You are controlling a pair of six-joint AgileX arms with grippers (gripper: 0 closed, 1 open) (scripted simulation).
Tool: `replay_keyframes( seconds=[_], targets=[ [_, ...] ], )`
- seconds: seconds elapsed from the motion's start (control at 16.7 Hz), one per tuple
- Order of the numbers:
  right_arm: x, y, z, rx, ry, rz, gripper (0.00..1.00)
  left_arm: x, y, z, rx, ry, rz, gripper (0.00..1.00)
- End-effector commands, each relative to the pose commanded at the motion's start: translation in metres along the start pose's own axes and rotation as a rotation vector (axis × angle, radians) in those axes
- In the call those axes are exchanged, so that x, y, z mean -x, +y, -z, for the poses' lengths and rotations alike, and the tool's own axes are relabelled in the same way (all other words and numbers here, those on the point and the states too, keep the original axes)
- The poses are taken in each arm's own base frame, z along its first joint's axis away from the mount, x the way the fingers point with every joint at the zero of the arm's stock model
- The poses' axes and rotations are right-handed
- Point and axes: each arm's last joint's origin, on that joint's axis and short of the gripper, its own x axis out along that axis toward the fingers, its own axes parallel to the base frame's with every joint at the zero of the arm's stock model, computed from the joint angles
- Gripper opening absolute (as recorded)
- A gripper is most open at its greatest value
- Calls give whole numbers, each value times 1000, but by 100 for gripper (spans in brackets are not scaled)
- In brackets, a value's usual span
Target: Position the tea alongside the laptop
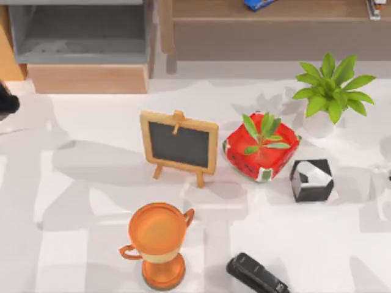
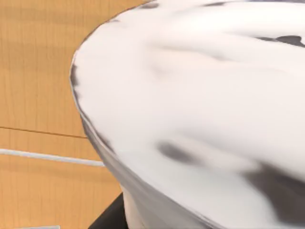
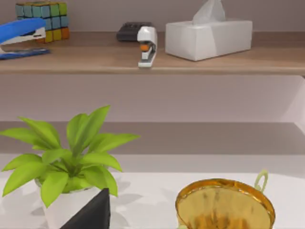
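Note:
The tea's white domed lid point(image 2: 200, 95) sits very close in the left wrist view, with its rim curving over a wooden surface. A dark part of my left arm point(image 1: 5, 101) shows at the top view's far left edge. The laptop is out of view. An orange trophy cup point(image 1: 157, 244) stands at the table's front centre and appears again as a golden cup point(image 3: 224, 206) in the right wrist view.
A small blackboard easel point(image 1: 179, 145) stands mid-table, with a red potted plant point(image 1: 261, 146) to its right. A green plant in a white pot point(image 1: 327, 97) and a black-and-white box point(image 1: 311, 180) sit at the right. A black stapler point(image 1: 256, 274) lies at the front. Shelves point(image 1: 269, 24) run along the back.

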Motion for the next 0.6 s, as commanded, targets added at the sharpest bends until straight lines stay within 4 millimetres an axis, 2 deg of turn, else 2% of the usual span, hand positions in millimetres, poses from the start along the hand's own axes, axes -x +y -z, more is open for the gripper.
replay_keyframes(
  seconds=[0.3, 0.6],
  targets=[
    [0, 0, 0, 0, 0, 0, 100, 20, 17, 19, -59, 136, 54, 0],
    [0, 0, 0, 0, 0, 0, 100, 35, 22, 35, -88, 235, 104, 0]
  ],
)
